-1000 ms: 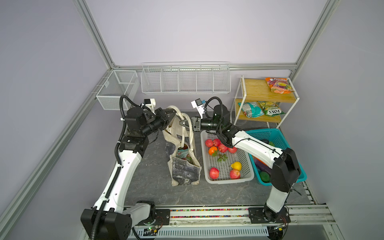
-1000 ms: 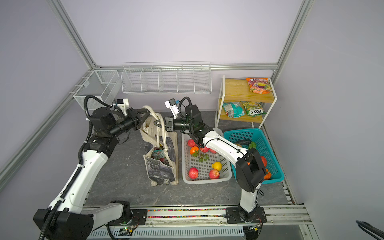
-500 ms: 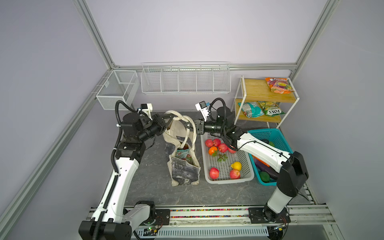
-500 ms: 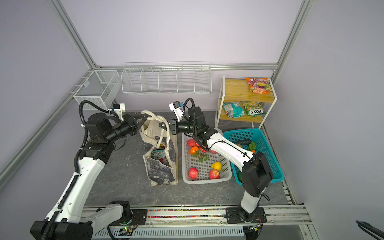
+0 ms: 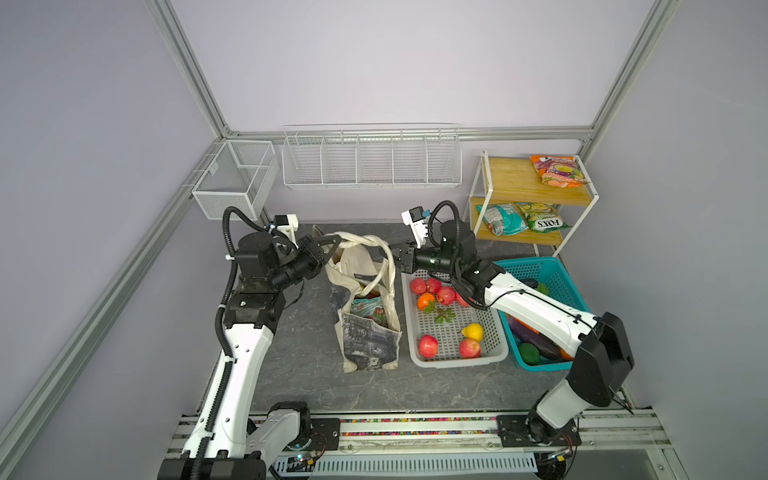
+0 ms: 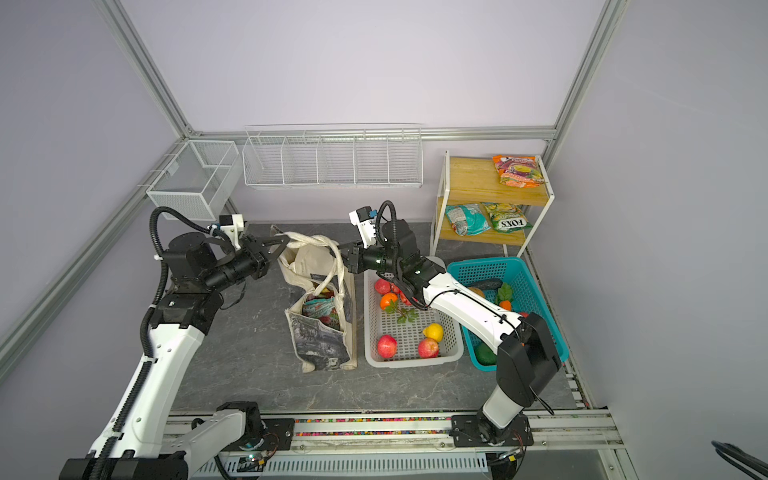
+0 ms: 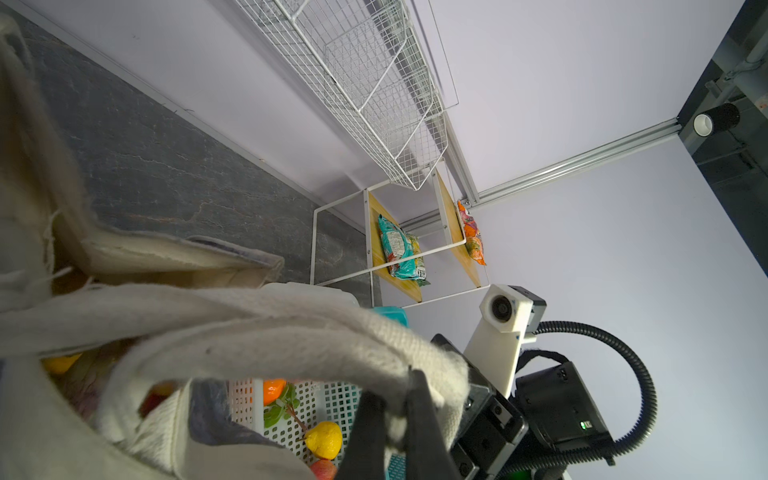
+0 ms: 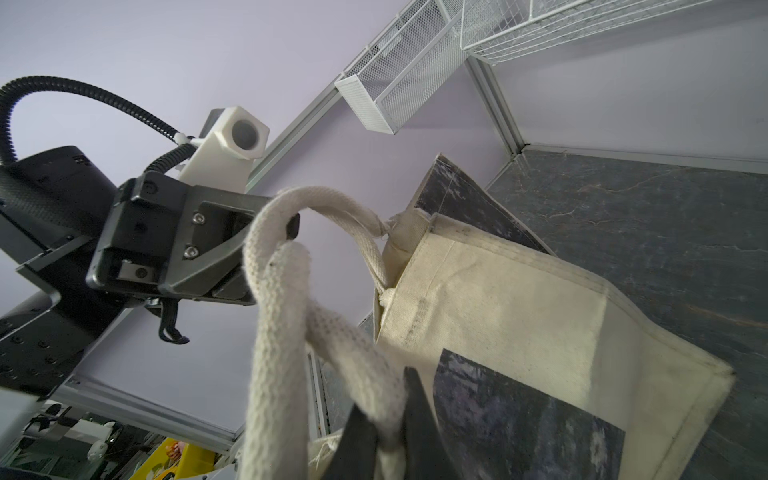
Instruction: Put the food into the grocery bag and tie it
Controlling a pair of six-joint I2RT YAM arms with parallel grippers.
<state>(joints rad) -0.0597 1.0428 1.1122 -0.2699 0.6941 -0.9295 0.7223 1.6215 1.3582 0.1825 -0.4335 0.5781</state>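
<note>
Near the middle of the grey tabletop [image 5: 316, 390] stands the cream grocery bag [image 5: 368, 345], held up by its handles.

The bag is big, soft and floppy, so it will sag and fold if pushed, and its sides are no good to grab. A white basket [image 5: 457, 362] with fruit [image 5: 428, 345] sits just beside it at 3 o'clock. The long handles [image 5: 368, 241] rise at the bag's 12 o'clock and cross over each other. They are thick, bendy straps, and I think they are the best place to hold for tying. The left pincer [image 5: 330, 244], at 10 o'clock, is clenched on one handle. The right pincer [image 5: 394, 254], at 1 o'clock, is clenched on the other. Down inside lies the food [image 5: 365, 309]: a teal packet and some light toy pieces. Pull gently, or the bag may tip.
</note>
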